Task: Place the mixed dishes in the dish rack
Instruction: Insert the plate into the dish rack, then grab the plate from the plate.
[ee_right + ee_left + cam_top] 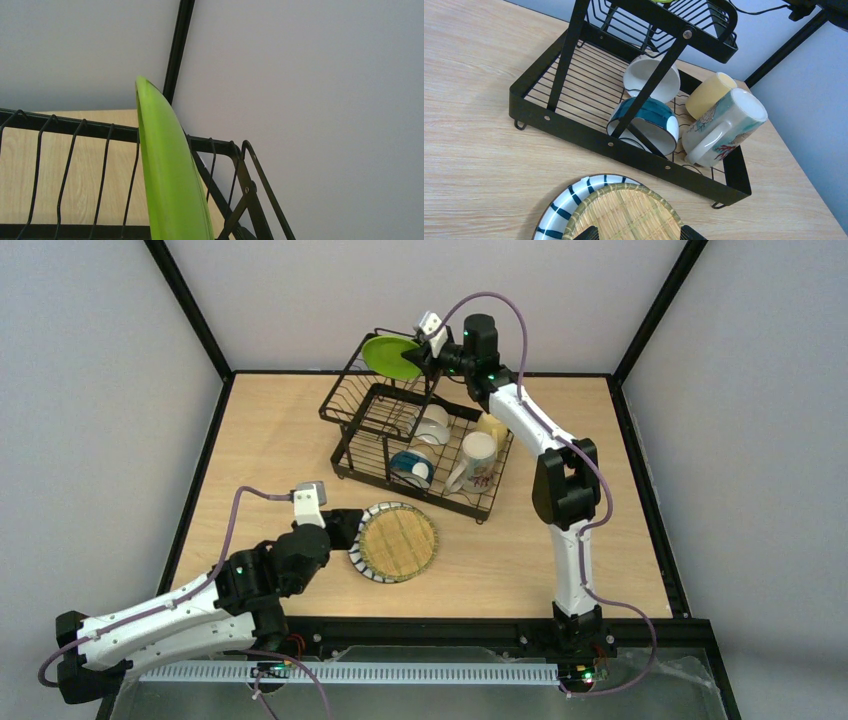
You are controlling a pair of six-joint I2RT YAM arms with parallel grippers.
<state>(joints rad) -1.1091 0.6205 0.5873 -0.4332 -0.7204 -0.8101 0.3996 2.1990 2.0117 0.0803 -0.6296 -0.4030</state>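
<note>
**In the dish rack (574,130): the lime-green plate (390,357) on edge**

Your right gripper (425,358) is at the right edge of the lime-green plate, which stands upright in the rack's raised basket, close to the far wall. Its jaws are opening to let the plate go. Your left gripper (348,532), jaws spread wide, is at the left rim of a straw-faced stripe-rimmed plate (398,542) lying flat on the desk (270,440), just before the rack. The white bowl (432,425), blue bowl (412,468), yellow mug (490,426) and cream mug (477,462) lie in the lower tray. Broad desk stretches left of the rack.
</note>
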